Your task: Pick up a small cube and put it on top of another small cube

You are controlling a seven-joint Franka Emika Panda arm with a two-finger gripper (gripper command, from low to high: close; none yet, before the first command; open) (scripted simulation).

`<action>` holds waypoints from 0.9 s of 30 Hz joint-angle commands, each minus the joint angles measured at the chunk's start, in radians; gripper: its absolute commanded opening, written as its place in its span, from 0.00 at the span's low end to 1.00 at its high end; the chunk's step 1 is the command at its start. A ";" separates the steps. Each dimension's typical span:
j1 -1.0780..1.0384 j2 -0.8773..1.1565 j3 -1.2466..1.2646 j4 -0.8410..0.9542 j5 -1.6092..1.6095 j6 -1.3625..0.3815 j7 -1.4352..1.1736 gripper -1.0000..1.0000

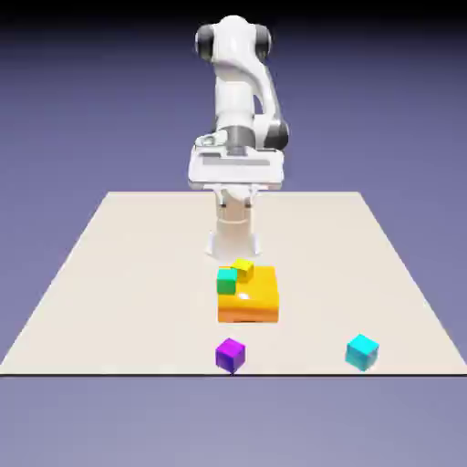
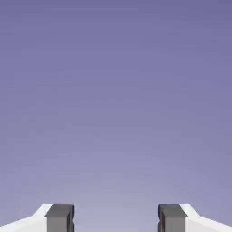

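The small purple cube (image 1: 230, 354) sits on the table near its front edge, a little left of the middle in the exterior view. My gripper (image 2: 116, 219) is raised well above the table at the far side, on the white hand (image 1: 235, 169), far from the purple cube. In the hand view the two grey fingertips (image 2: 59, 217) stand wide apart with only the blue-violet backdrop between them. The gripper is open and holds nothing. No cube appears in the hand view.
A big orange block (image 1: 251, 299) lies mid-table, with a small yellow cube (image 1: 243, 268) and a small green cube (image 1: 226, 282) at its far left corner. A cyan cube (image 1: 362, 351) rests near the front edge to the exterior view's right.
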 commanded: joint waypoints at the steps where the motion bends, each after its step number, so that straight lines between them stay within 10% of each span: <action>1: 0.033 0.036 -0.027 0.007 0.006 0.008 0.027 0.50; 27: 0.887 0.979 -0.740 0.190 0.149 0.223 0.722 0.50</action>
